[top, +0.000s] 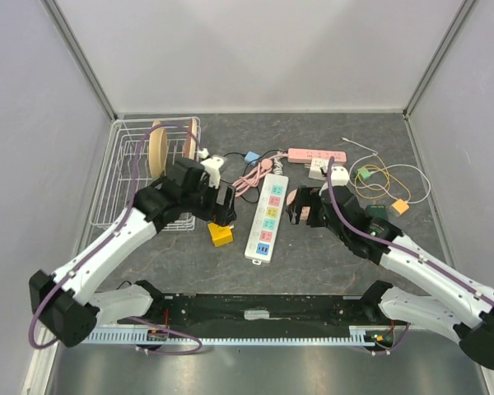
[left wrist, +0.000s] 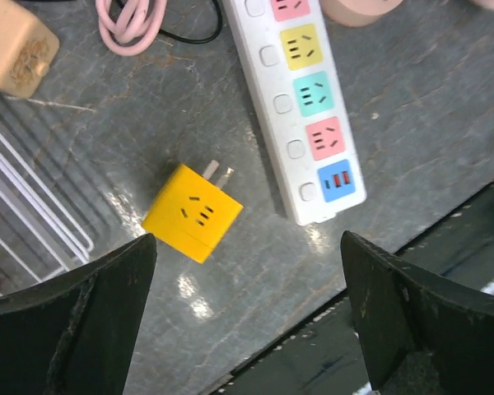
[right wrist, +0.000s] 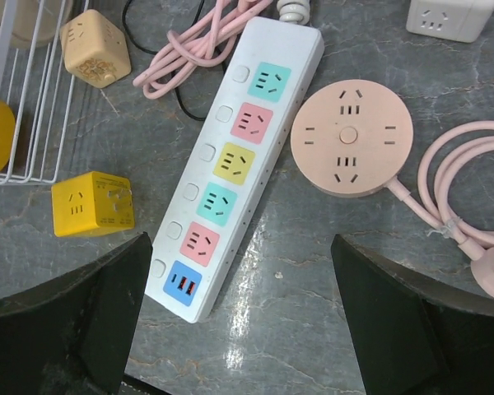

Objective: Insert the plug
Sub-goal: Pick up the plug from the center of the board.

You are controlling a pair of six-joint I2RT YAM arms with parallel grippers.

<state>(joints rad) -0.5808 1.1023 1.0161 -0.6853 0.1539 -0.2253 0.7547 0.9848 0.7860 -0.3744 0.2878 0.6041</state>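
- Top external: fixed, high, behind the arm bases. Faces down and forward from far off and takes in the whole counter (top: 313,263).
- Left wrist: near, facing steeply down past the left claw (left wrist: 247,243). Frames the yellow cube adapter (left wrist: 192,212) and the blue-socket end of the white power strip (left wrist: 300,107).
- Right wrist: set a little farther back, facing down past the right claw (right wrist: 240,243). Frames the full strip, the round pink socket (right wrist: 351,137) and a corner of the wire rack (right wrist: 25,123).
- Shared by all three views: the adapter and the strip.
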